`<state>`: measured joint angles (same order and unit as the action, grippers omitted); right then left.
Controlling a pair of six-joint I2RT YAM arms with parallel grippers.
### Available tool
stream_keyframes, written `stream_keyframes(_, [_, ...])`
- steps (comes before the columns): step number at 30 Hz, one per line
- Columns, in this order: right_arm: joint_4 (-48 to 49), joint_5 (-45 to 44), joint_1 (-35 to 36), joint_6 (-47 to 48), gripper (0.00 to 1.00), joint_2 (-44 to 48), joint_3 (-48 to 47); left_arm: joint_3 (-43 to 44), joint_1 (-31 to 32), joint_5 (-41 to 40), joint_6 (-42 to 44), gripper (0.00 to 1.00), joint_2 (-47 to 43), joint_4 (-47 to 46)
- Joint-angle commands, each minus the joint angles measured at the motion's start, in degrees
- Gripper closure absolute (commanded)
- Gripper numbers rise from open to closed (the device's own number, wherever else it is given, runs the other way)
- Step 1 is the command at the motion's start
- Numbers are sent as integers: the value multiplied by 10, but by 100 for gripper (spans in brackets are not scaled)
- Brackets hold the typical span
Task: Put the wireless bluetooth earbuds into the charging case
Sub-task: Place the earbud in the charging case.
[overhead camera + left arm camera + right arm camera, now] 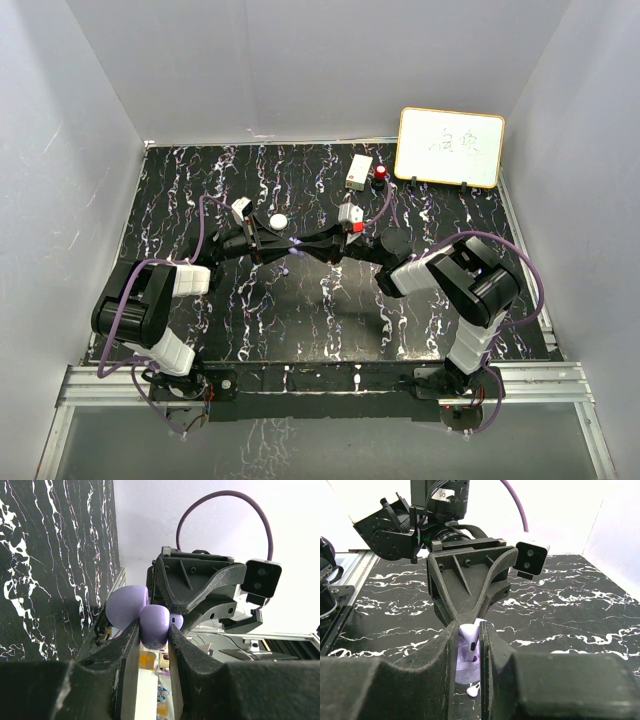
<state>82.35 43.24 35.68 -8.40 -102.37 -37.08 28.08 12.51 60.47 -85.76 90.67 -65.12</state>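
The white earbud (pixel 469 642) is pinched between the fingers of the right gripper (pixel 468 630), directly against the purple charging case (pixel 153 621). The left gripper (pixel 154 631) clamps the case from the opposite side, so both sets of fingers are clenched on their loads. The two grippers meet nose to nose above the middle of the table (pixel 250 320). The case appears to be held off the surface, with what looks like its lid swung open to one side. Assessment: insertion is the step in hand, with the bud at or just inside its well; whether it is seated cannot be told. The next move calls for a short, straight push along the well's axis with the case held steady, then release by the right fingers only. A small white piece (pixel 473 691), possibly a second bud, lies on the table just below the case. Clearances: a white round case (pixel 278 220) sits just behind the left gripper. A red knob (pixel 381 175) and a whiteboard (pixel 450 147) stand well back near the far edge. Open marble toward the near edge gives room for withdrawal.
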Motion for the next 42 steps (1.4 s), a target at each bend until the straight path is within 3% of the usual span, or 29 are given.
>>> stream_keyframes(1, [1,-4,3,30,100,17,-5,3,3,2,-5,100,-5,-25])
stream_keyframes(22, [-16,2,3,30,99,14,-6,12,3,-2,-20,100,0,-36])
stream_keyframes(31, [-6,5,3,22,100,12,-3,10,3,-4,-50,100,7,-95])
stream_keyframes(42, [6,14,3,11,100,10,1,10,3,-6,-57,100,6,-101])
